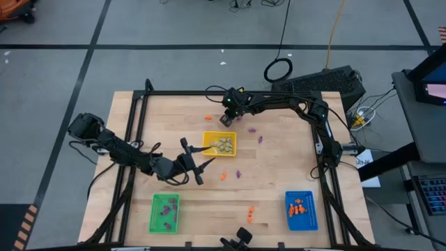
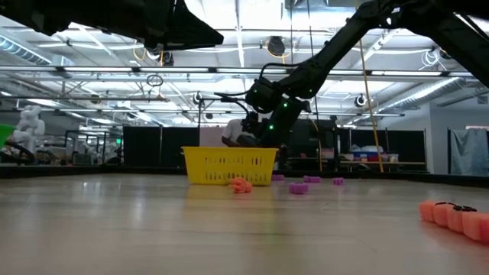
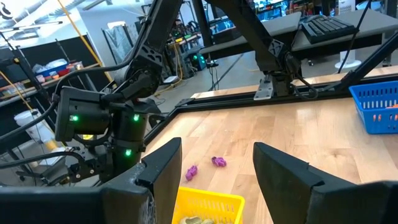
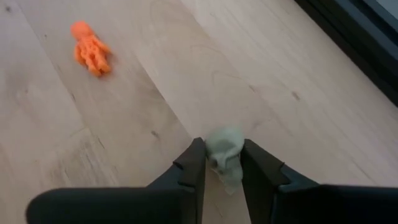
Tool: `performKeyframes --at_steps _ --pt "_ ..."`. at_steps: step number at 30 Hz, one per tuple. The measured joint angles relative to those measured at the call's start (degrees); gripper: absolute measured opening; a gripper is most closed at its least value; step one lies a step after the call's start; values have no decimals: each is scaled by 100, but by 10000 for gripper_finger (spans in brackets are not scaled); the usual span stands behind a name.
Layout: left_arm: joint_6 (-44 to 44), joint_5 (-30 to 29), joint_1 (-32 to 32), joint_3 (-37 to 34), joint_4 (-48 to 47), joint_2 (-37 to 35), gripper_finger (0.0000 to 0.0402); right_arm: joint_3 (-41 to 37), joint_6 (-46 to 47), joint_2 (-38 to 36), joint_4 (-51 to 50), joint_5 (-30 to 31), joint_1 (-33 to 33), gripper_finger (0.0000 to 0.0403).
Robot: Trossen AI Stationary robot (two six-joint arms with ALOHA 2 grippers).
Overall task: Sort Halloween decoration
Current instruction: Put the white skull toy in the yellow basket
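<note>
My right gripper (image 1: 226,119) is at the table's far side, just beyond the yellow tray (image 1: 209,136), and is shut on a pale beige-grey skull trinket (image 4: 225,155). My left gripper (image 1: 198,167) is open and empty, near the yellow tray's near left corner; its fingers stand wide apart in the left wrist view (image 3: 214,180). The yellow tray holds several pale trinkets (image 1: 222,145). An orange skeleton trinket (image 4: 90,48) lies on the table next to my right gripper. My right gripper pinches the pale skull trinket by its two sides (image 4: 211,152) between its two fingers, at their free ends. The fingers slant down from above. The skull stands out past the fingertips (image 4: 194,163), above the wooden table top.
A green tray (image 1: 155,222) with purple trinkets stands near the front left, and a blue tray (image 1: 311,223) with orange trinkets near the front right. Loose purple trinkets (image 1: 251,129) (image 1: 238,173) and orange trinkets (image 1: 224,176) (image 1: 249,213) lie scattered on the table. A black frame (image 1: 181,93) edges the table.
</note>
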Motion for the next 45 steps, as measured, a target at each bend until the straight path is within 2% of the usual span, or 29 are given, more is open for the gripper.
performKeyframes --at_steps 8,15,23,29,33,38,41,45 --pt "0 0 0 0 -2 -2 203 -3 -150 -441 -363 5 -2 59" --pt "0 -2 0 0 -35 -2 203 -4 -409 -1068 -1164 -89 74 59" --pt "-2 -7 -1 0 -136 -1 203 -70 -590 -2310 -2088 -892 374 59" --pt "-2 -10 0 0 -132 -2 203 -1048 -478 -3619 -1855 -1048 699 58" --pt "-8 -11 0 -1 -131 -1 203 -2152 -178 -4552 -868 -1043 1049 58" --pt "-7 -11 0 0 -101 -2 203 -3792 232 -5500 1293 -1039 1454 58" --pt "-5 -12 9 0 -57 -2 203 -4723 467 -5728 2886 -1025 1648 58" --pt "-13 -11 70 0 4 -2 203 -5737 754 -5598 5239 -874 1835 58"
